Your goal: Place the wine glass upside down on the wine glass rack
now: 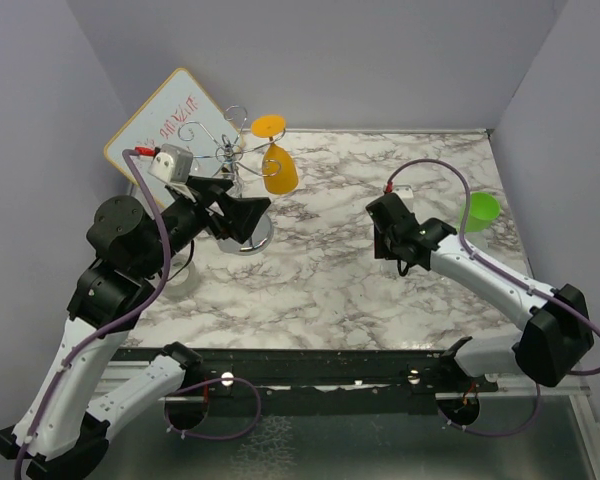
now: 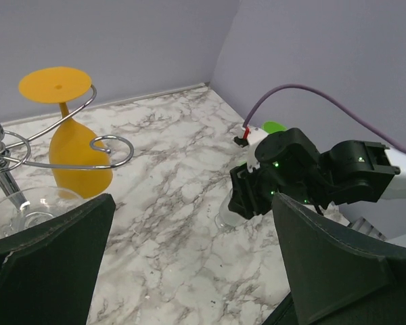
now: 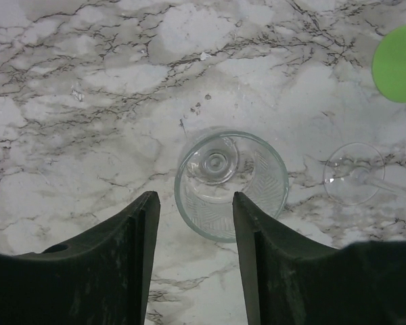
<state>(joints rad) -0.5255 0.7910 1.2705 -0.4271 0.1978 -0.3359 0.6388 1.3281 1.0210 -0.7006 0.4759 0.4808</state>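
A clear wine glass [image 3: 230, 183] stands upright on the marble, seen from above just past my right gripper [image 3: 193, 203]. That gripper is open, its right finger [image 3: 257, 244] overlapping the glass rim and its left finger [image 3: 132, 244] beside it, gripping nothing. In the left wrist view the glass [image 2: 231, 213] shows under the right gripper [image 2: 254, 196]. The wine glass rack [image 1: 232, 152] stands at the back left, with an orange glass [image 1: 278, 168] hanging upside down on it. My left gripper [image 1: 235, 215] is wide open by the rack's upper arms, holding nothing.
A green glass [image 1: 481, 210] stands at the far right. Another clear glass [image 3: 355, 181] stands on the marble right of the first clear one. A further clear glass [image 2: 30, 206] sits by the rack post. A whiteboard [image 1: 160, 125] leans on the back-left wall.
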